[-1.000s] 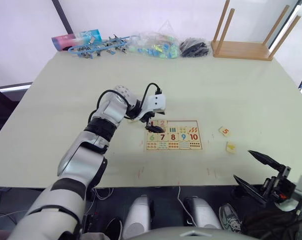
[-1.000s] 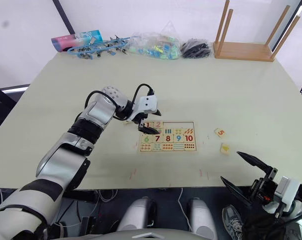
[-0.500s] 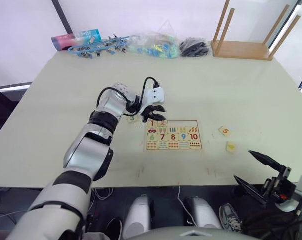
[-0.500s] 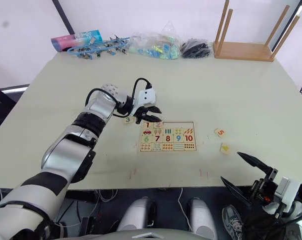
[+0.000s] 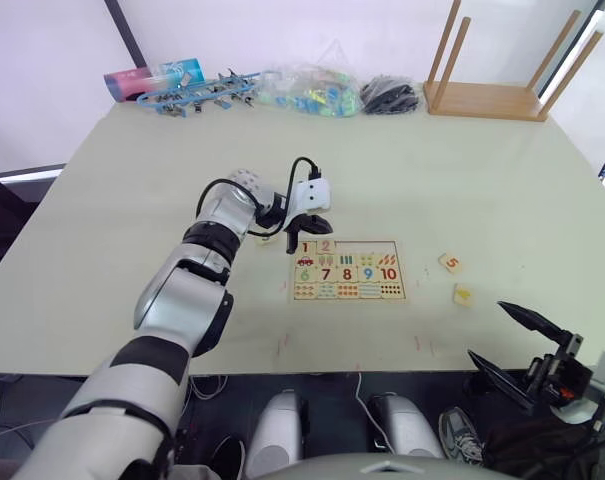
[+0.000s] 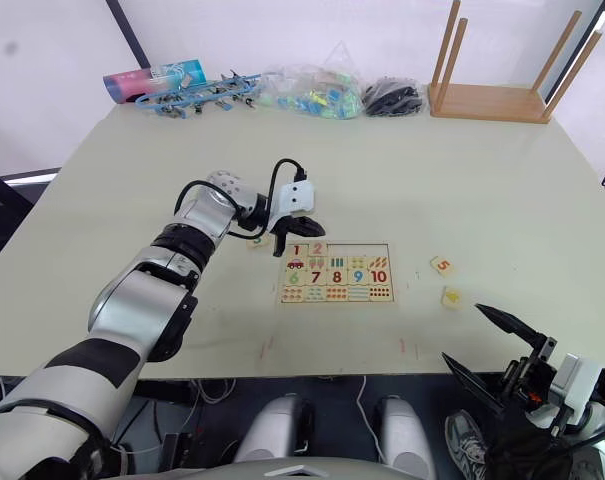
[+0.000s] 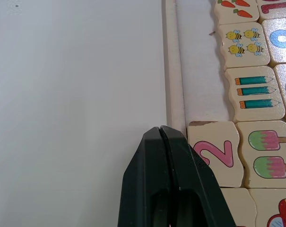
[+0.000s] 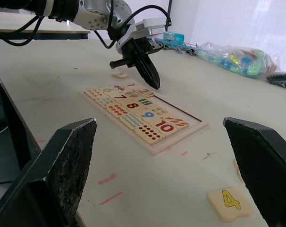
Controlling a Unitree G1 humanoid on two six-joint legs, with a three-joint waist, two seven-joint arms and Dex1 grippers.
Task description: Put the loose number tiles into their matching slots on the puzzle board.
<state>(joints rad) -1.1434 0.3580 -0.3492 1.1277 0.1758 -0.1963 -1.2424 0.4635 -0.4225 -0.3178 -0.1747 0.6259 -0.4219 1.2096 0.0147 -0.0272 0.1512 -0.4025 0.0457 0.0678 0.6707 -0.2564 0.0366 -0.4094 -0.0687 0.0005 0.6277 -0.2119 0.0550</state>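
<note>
The puzzle board (image 5: pixel 348 300) lies at mid-table. Its 1 and 2 tiles (image 7: pixel 216 153) sit in the far row, and bare slots (image 7: pixel 202 85) follow them. My left gripper (image 5: pixel 295 246) is shut on nothing, tips just outside the board's far rim by the 2. Three number tiles lie loose. The 3 (image 8: pixel 119 74) rests on the table beside the left wrist. The 5 (image 5: pixel 449 262) and the 4 (image 5: pixel 463 294) lie right of the board. My right gripper (image 5: pixel 487 330) hangs open off the table's near right edge, well short of them.
Along the far edge stand an upturned wooden stool (image 5: pixel 482 95), a clear bag of coloured pieces (image 5: pixel 312 90), a black bundle (image 5: pixel 390 95), a blue toy (image 5: pixel 197 95) and a printed tube (image 5: pixel 147 80). Bare tabletop surrounds the board.
My left gripper went from open over the board's 1 tile to shut, drawing back to the board's far left rim. The right arm has not moved.
</note>
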